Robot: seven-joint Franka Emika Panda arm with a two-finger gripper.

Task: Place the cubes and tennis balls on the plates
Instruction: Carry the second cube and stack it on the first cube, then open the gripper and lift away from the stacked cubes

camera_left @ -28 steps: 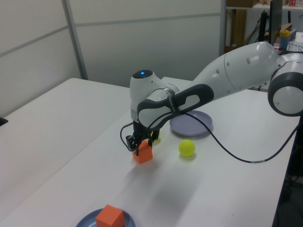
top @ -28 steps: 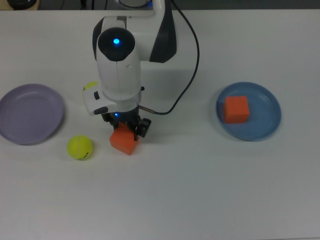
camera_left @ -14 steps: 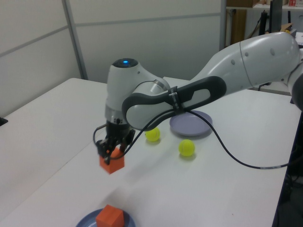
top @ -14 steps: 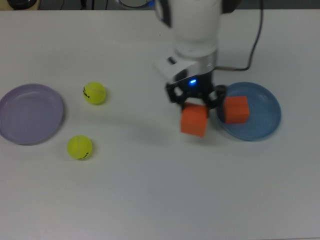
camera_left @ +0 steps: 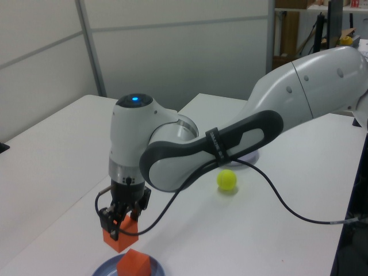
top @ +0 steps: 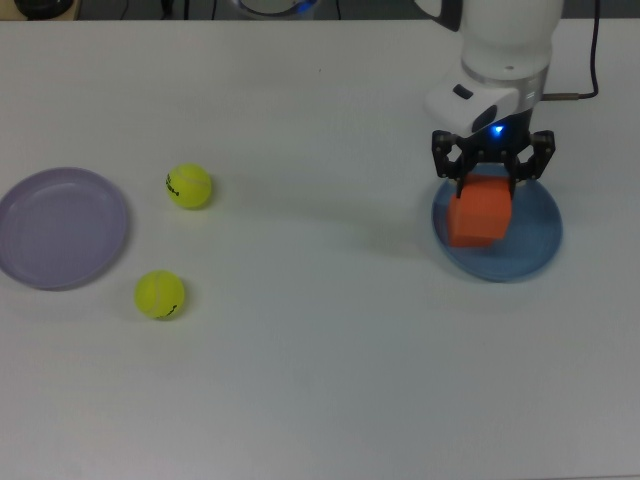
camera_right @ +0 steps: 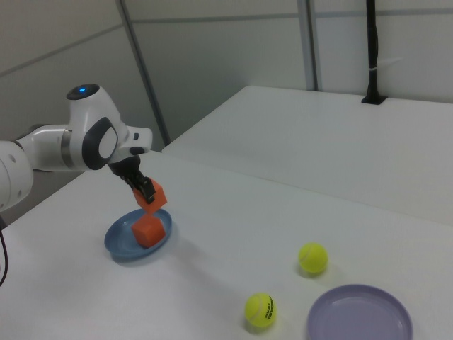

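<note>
Orange cube clamped in gripper above blue plate | second cube below | we advise lowering beside it before release.

Claw clamped on raised orange cube, above second cube on blue plate; one tennis ball behind.

Matt orange cubes, fuzzy felt tennis balls, smooth plates, glossy white plastic arm
</note>
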